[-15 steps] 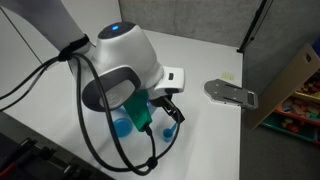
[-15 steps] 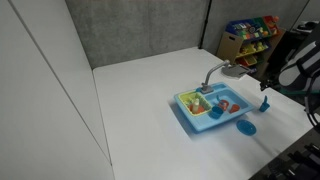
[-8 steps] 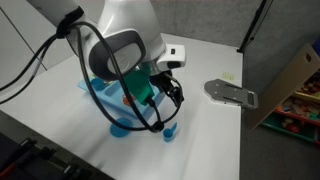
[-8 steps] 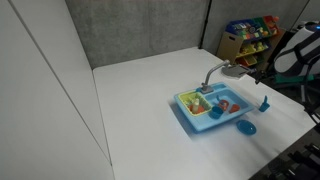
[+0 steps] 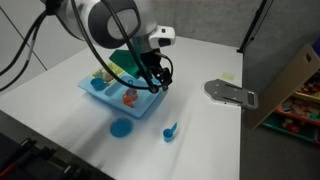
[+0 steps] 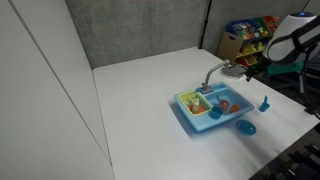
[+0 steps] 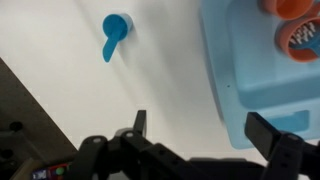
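Observation:
My gripper (image 7: pixel 205 132) is open and empty. It hovers above the white table at the edge of a blue toy sink basin (image 5: pixel 108 95), also seen in an exterior view (image 6: pixel 205 113) and the wrist view (image 7: pixel 262 60). The basin holds small orange and red toys (image 5: pixel 129 96). A small blue cup (image 5: pixel 170 131) stands on the table near the gripper; it also shows in an exterior view (image 6: pixel 264 103) and in the wrist view (image 7: pixel 113 30). A round blue lid or plate (image 5: pixel 121 128) lies in front of the basin.
A grey flat metal plate (image 5: pixel 232 92) lies on the table in an exterior view. A shelf with coloured toys (image 6: pixel 248 35) stands behind the table. Grey partition walls (image 6: pixel 140 30) close the back. The table edge (image 5: pixel 240 140) is near the cup.
The arm has risen and swung back over the basin, away from the blue cup, which now stands alone on the table.

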Controlling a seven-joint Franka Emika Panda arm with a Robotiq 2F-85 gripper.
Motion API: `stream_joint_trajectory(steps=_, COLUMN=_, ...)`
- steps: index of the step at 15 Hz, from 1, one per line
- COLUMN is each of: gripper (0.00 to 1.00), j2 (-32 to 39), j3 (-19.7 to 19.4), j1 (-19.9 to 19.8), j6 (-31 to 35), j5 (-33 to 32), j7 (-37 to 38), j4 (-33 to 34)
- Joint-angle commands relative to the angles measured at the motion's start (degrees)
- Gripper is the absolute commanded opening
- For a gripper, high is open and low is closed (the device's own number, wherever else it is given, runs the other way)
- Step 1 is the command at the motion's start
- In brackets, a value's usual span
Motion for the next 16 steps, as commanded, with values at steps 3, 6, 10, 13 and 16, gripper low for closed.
stream_joint_trajectory(steps=3, gripper=1.00, j2=-6.2, j3=6.0, j1=-3.6, j6=-13.4, j5=-0.7, j7=-1.2, j4=1.6)
stream_joint_trajectory(steps=6, gripper=1.00, j2=-9.3, j3=7.9, j1=-4.7, j6=-20.1, j5=-0.7, j7=-1.8, j4=1.8)
stream_joint_trajectory(steps=10, gripper=1.00, j2=-13.6, j3=10.0, j1=-6.0, j6=-28.9, j5=-0.1, j7=-3.9, j4=2.1)
stream_joint_trajectory(steps=13, gripper=1.00, j2=-16.6, j3=10.9, j1=-6.6, j6=-34.9, j5=0.4, j7=-5.6, j4=2.7)
stream_joint_trajectory(steps=16, gripper=1.00, j2=-19.9, j3=11.3, j1=-7.0, j6=-39.8, j5=0.2, j7=-7.0, j4=3.0)
